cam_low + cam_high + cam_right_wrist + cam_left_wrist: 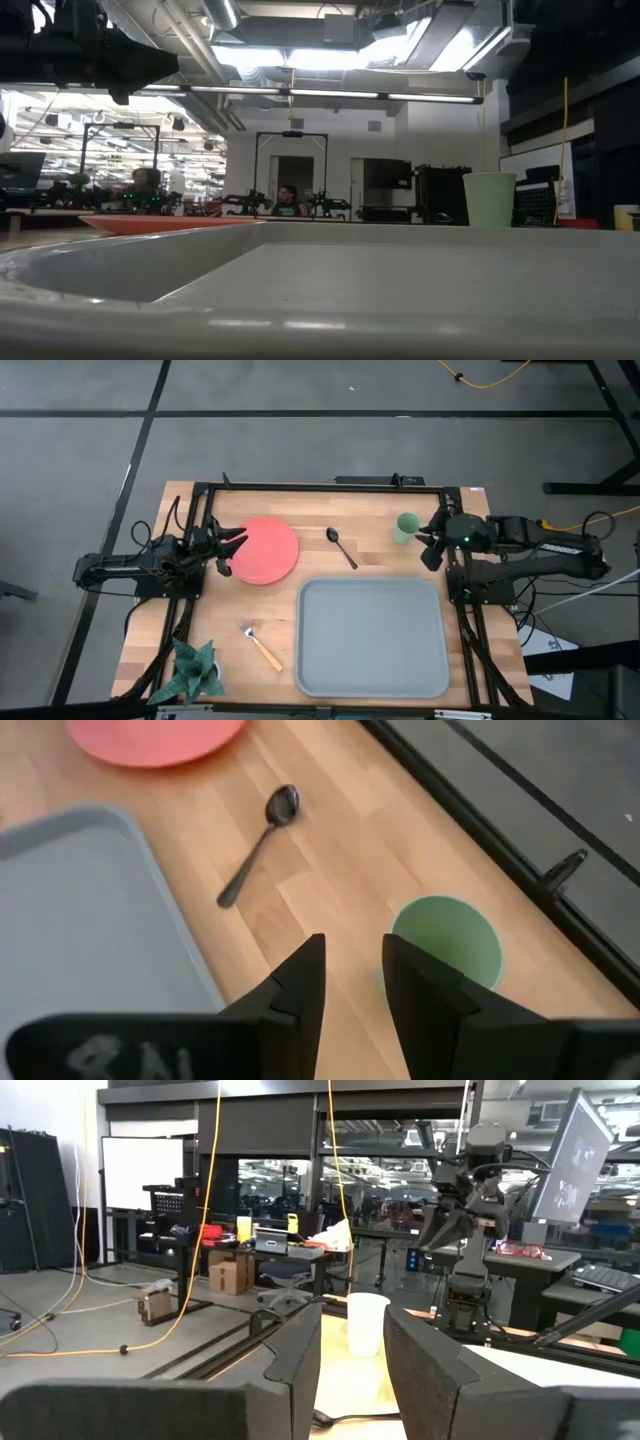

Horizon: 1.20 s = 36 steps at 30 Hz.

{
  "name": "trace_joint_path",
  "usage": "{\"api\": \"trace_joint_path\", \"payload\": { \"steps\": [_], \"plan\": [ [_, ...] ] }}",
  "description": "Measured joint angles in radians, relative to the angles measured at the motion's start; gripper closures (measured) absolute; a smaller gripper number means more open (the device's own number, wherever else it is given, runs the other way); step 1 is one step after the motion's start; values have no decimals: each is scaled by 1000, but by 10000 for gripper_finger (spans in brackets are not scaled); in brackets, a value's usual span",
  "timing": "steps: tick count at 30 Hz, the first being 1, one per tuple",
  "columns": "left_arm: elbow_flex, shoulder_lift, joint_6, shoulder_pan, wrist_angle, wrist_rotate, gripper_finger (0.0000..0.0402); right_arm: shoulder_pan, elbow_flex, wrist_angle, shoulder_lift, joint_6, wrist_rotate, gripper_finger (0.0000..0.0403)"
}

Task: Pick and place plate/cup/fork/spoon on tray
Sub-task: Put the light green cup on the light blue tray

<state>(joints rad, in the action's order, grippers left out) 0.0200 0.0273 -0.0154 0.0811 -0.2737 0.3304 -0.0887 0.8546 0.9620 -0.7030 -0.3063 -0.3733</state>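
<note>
The coral-red plate (268,550) lies flat at the table's far left, with the dark spoon (341,546) on the wood to its right. The pale green cup (406,526) stands upright at the far right. The grey-blue tray (372,636) rests at the near right. The orange-handled fork (262,646) lies to the tray's left. My left gripper (234,546) is open at the plate's left edge, pointing roughly level. My right gripper (355,975) is open, raised and slanting down, just to the near right of the cup (447,938). Nothing is between either pair of fingers.
A green leafy object (190,672) sits at the table's near left corner. A black frame (330,486) runs along the table's far edge and beside both arm bases. Bare wood shows between the spoon (258,845), the cup and the tray's (90,910) far rim.
</note>
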Motion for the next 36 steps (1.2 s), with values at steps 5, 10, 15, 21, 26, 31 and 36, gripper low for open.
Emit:
{"api": "trace_joint_path", "payload": {
  "steps": [5,10,15,21,26,31,36],
  "plan": [
    [0,0,0,0,0,0,296,0,1,10,-59,44,0,296],
    [0,0,0,0,0,-1,296,-32,1,15,-111,87,6,296],
    [0,0,0,0,4,-1,296,-120,1,47,-158,68,8,296],
    [0,0,1,0,4,-1,296,-228,1,53,-210,99,58,296],
    [0,0,1,0,4,-1,296,-282,1,39,-261,263,191,296],
    [0,0,1,0,12,-1,296,-311,0,35,-326,392,215,296],
    [0,0,1,0,36,-1,296,-336,0,26,-389,512,182,296]
  ]
}}
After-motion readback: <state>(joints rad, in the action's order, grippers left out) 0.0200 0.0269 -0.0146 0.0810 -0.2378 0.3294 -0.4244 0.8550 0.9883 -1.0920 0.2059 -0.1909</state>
